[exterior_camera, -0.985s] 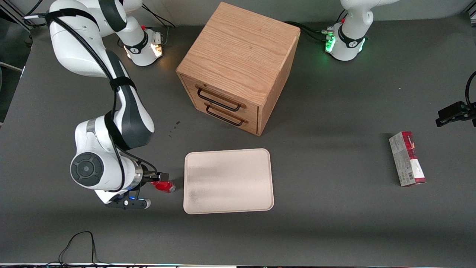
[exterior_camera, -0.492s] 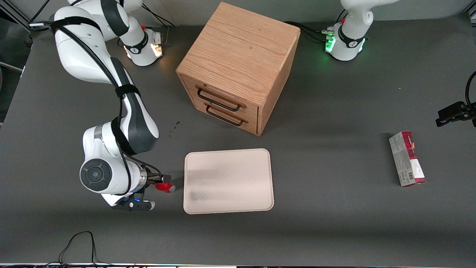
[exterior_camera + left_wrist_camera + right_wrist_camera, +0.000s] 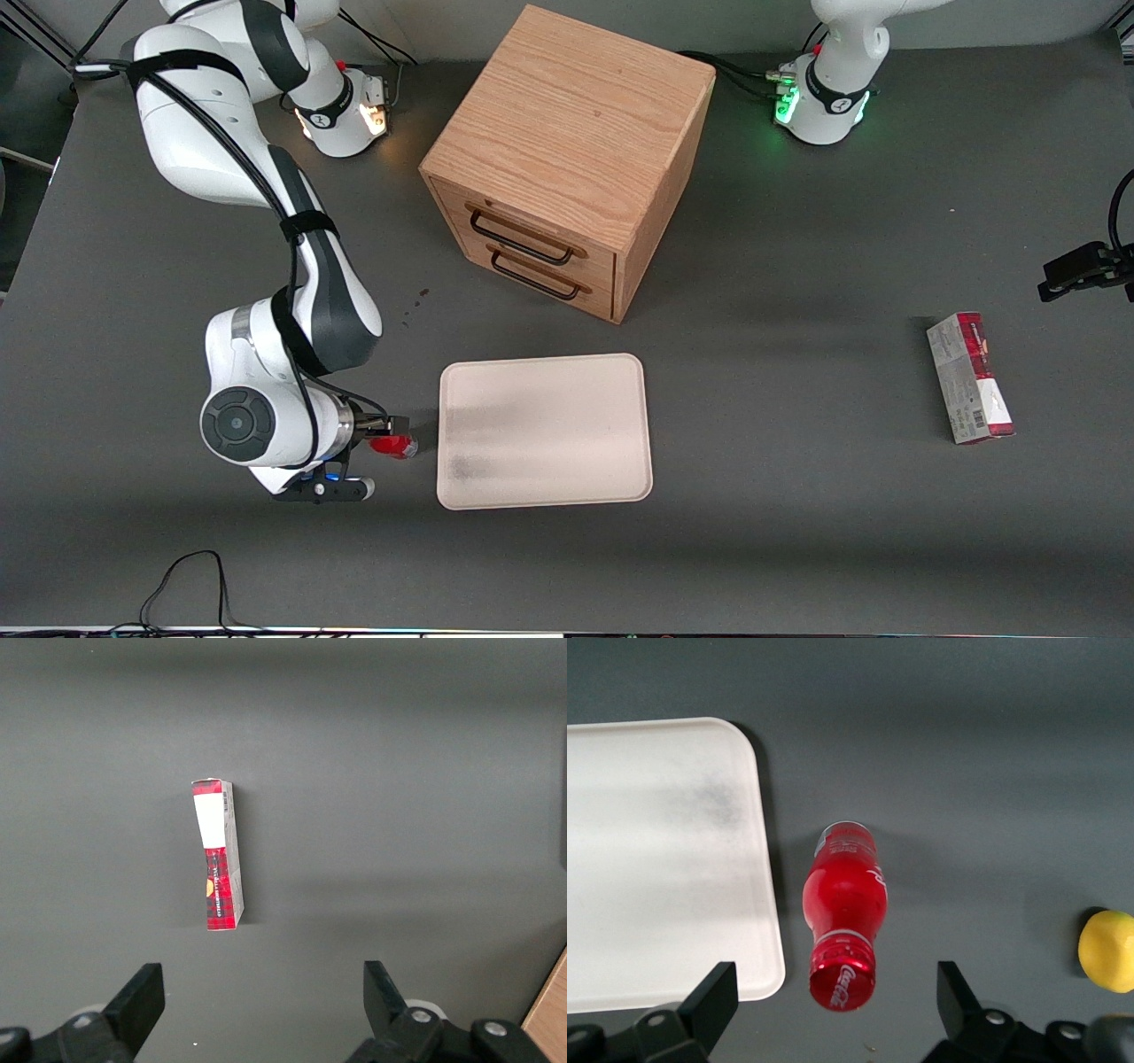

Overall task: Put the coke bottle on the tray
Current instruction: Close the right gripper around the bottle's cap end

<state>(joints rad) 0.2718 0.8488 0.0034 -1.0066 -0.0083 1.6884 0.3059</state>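
Gripper [image 3: 833,1010] fingers [image 3: 709,997] held wide above bottle [image 3: 844,912], bottle seen between them, tray [image 3: 664,859] just beside it on desk [image 3: 966,771]

Worktop [image 3: 797,532] carries all items. Tray [image 3: 545,431] lies flat, nearer the front camera than the drawer cabinet [image 3: 567,159]; the two stand apart. Coke bottle [image 3: 394,446] lies just beside the tray's edge toward the working arm's end, not on it, a narrow gap between. Claw [image 3: 387,440] sits directly above the bottle, fingers spread to either side of it, not touching. Lemon-like lump [image 3: 1107,950] lies near the bottle, away from the tray. Carton [image 3: 970,378] lies well apart, toward the parked arm's end.
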